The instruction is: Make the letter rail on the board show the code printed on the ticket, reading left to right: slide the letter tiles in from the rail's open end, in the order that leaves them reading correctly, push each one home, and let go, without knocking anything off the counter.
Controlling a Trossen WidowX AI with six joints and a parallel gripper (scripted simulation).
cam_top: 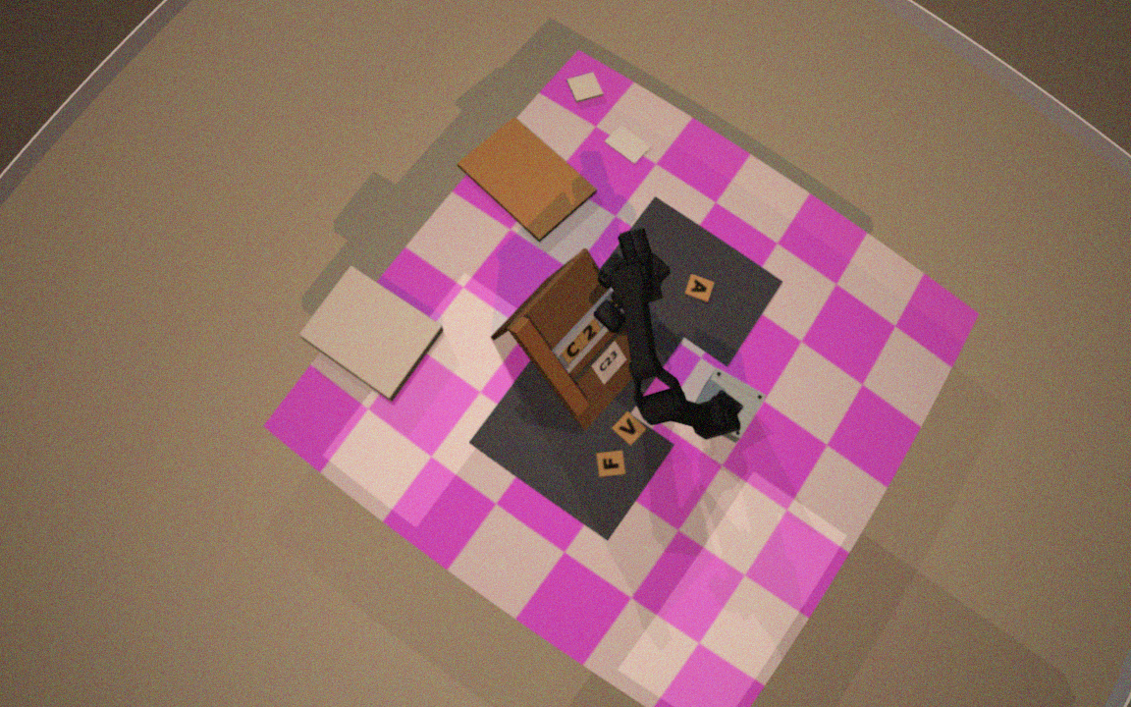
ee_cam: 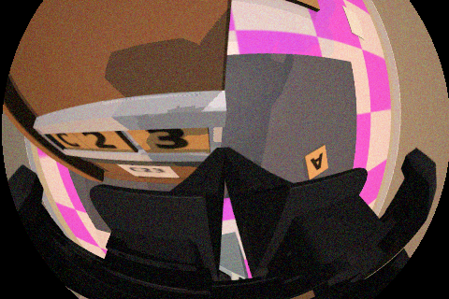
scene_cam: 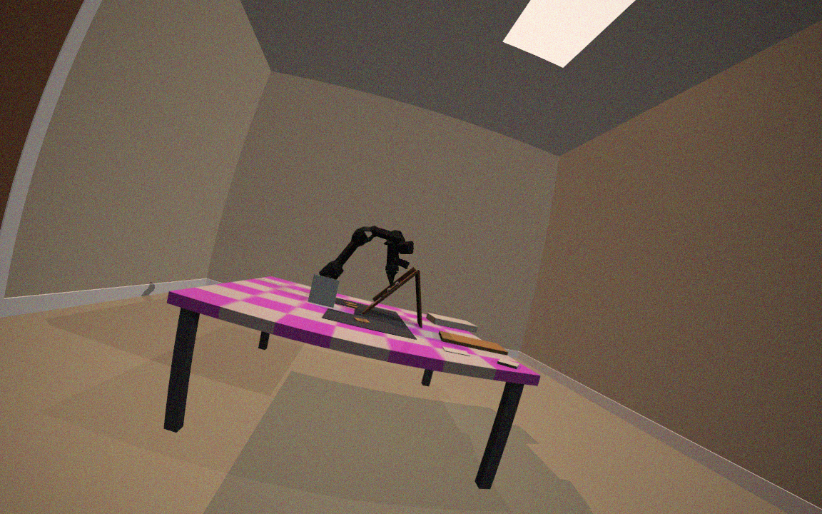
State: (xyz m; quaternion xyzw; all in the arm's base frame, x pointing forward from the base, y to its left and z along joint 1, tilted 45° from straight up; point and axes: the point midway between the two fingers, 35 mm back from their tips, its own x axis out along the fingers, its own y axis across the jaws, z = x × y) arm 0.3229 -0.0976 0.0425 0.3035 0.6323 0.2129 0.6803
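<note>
A brown board [cam_top: 552,302] [scene_cam: 401,285] [ee_cam: 125,0] leans up on the table. Its grey rail [ee_cam: 125,115] holds orange tiles C [cam_top: 572,348] [ee_cam: 65,141], 2 [cam_top: 589,331] [ee_cam: 103,141] and 3 [ee_cam: 171,140], reading left to right. The white ticket [cam_top: 607,361] [ee_cam: 150,170] below the rail reads C23. My gripper [ee_cam: 223,153] [cam_top: 612,312] [scene_cam: 391,279] is shut and empty, with its tips at the rail's open right end, right beside tile 3. In the top view it hides tile 3.
Loose tiles A [cam_top: 699,287] [ee_cam: 317,161], V [cam_top: 630,428] and F [cam_top: 611,462] lie on dark mats [cam_top: 727,307]. An orange slab [cam_top: 525,178], a beige slab [cam_top: 370,331] and two small white cards [cam_top: 585,85] [cam_top: 626,144] lie behind the board. The arm's base [cam_top: 741,391] is at the right.
</note>
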